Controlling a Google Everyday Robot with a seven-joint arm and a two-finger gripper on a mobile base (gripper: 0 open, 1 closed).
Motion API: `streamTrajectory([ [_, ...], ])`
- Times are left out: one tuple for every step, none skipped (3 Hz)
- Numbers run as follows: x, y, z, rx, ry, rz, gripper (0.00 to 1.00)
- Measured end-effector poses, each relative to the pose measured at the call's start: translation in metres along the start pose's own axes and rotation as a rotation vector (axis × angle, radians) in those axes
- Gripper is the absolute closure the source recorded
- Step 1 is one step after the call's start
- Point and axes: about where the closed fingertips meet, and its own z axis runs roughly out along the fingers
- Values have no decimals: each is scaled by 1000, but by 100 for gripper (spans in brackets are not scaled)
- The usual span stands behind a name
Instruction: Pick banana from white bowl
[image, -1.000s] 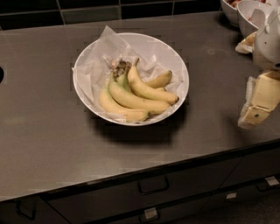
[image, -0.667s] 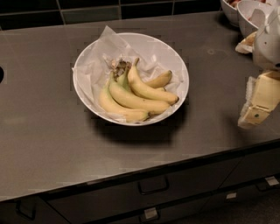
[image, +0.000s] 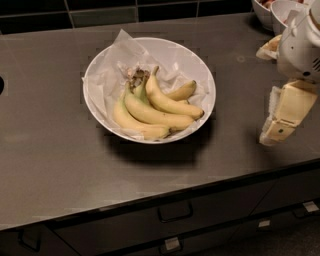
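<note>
Banana bunch (image: 155, 107) | in white bowl (image: 198, 65), mid-worktop (image: 50, 165) | long axis left-right, tips toward gripper (image: 272, 134) | gripper right of bowl, apart; fully open

Dark grey countertop (image: 55, 155) below a dark tiled wall (image: 100, 12), handled drawers (image: 175, 215) beneath. Small white bowls (image: 277, 11) stand at its far right corner, behind the gripper (image: 274, 134)

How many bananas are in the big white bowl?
4 in the white bowl: front banana, middle banana, long banana behind it, short banana at the back. Others may be hidden. The gripper hangs right of the bowl.
</note>
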Motion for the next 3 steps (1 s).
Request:
streamTrajectory([
  [-29,6,13,-16,-96,-35,0],
  [-29,6,13,-16,-96,-35,0],
  [-39,7,18,-24,-108,-48,0],
])
